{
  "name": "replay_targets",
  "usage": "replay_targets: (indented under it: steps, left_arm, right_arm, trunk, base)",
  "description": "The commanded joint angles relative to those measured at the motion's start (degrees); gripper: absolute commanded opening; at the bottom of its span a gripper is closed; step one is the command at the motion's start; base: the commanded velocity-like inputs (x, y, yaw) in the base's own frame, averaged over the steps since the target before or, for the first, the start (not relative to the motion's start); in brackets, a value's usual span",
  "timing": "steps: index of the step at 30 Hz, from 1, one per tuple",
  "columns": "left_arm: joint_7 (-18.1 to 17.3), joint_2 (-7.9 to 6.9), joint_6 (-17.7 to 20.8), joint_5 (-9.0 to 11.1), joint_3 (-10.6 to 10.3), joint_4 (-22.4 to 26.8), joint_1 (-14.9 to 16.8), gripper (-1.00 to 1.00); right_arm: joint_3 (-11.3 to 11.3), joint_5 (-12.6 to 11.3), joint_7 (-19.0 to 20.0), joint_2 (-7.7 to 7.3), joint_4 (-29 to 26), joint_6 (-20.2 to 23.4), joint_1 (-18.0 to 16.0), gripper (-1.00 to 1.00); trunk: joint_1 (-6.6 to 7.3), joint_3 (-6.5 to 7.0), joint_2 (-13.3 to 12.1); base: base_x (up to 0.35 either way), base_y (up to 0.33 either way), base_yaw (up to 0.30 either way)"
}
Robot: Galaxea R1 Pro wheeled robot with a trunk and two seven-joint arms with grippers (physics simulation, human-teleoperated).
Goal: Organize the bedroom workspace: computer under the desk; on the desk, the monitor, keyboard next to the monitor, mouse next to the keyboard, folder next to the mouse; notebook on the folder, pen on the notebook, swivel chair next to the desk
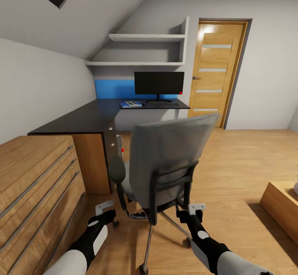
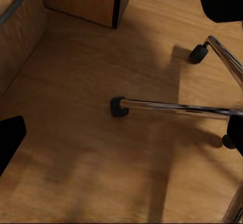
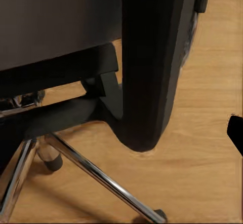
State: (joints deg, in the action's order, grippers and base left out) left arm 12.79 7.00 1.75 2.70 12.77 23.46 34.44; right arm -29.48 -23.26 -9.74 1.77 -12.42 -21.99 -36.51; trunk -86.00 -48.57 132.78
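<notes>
Pincer on the left arm (image 1: 105,207) sits low, just left of the swivel chair (image 1: 165,159), over bare wood floor (image 1: 244,167); its fingers look spread and nothing is between them. Its wrist camera looks down at the chair's chrome legs (image 2: 177,107) and black casters.

Everything else I'll place off the chair. It's grey and padded, back turned to the camera, with a black frame behind the backrest, a black armrest (image 1: 117,171) on its left side and a chrome star base. Left of it stands a light wooden drawer unit (image 1: 37,184) with long bar handles. Beyond that, still left of the chair, runs the black L-shaped worktop (image 1: 82,119) with round drawer knobs. A small red light (image 1: 122,149) shows under it right by the chair's left edge; can't make out the case.

Straight behind the chair, on the far leg of the worktop: the blue folder (image 1: 130,104) with something pale on top (too small to tell), then the flat black keyboard (image 1: 163,104), with the wide black monitor (image 1: 159,83) standing just behind it against a blue panel. Two white shelves (image 1: 145,37) hang above, a wooden door (image 1: 215,74) to the right.

Right pincer (image 1: 197,207) is just behind the chair's lower back frame (image 3: 152,62), close up; looks spread, gripping nothing.
</notes>
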Motion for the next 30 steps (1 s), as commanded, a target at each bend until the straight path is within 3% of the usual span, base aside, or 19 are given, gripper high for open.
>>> replay_targets:
  steps: [1,10,22,30]
  left_arm:
    - [0.13,0.03,0.18,0.29,0.06,0.10,0.01,1.00]
    - [0.16,0.03,0.18,0.29,0.06,0.10,0.01,1.00]
    - [0.16,-0.52,0.11,0.35,0.14,0.18,0.01,1.00]
    - [0.09,-0.78,0.04,0.37,0.14,0.18,0.01,1.00]
  right_arm:
    - [-0.49,-0.29,-0.37,-0.01,0.03,-0.16,-0.05,1.00]
    - [-0.64,-0.29,-0.37,0.26,-0.01,-0.16,-0.05,1.00]
    - [-1.07,-0.31,-0.44,0.55,-0.06,-0.16,-0.05,1.00]
    - [-1.17,-0.34,-0.45,0.60,-0.06,-0.16,-0.05,1.00]
  trunk:
    - [0.04,-0.06,0.03]
    - [0.04,-0.06,0.03]
    - [0.04,-0.06,0.03]
    - [0.04,-0.06,0.03]
  base:
    - [-0.290,0.000,0.000]
    - [-0.194,0.000,0.000]
    - [-0.020,0.000,0.006]
    - [-0.001,0.000,0.157]
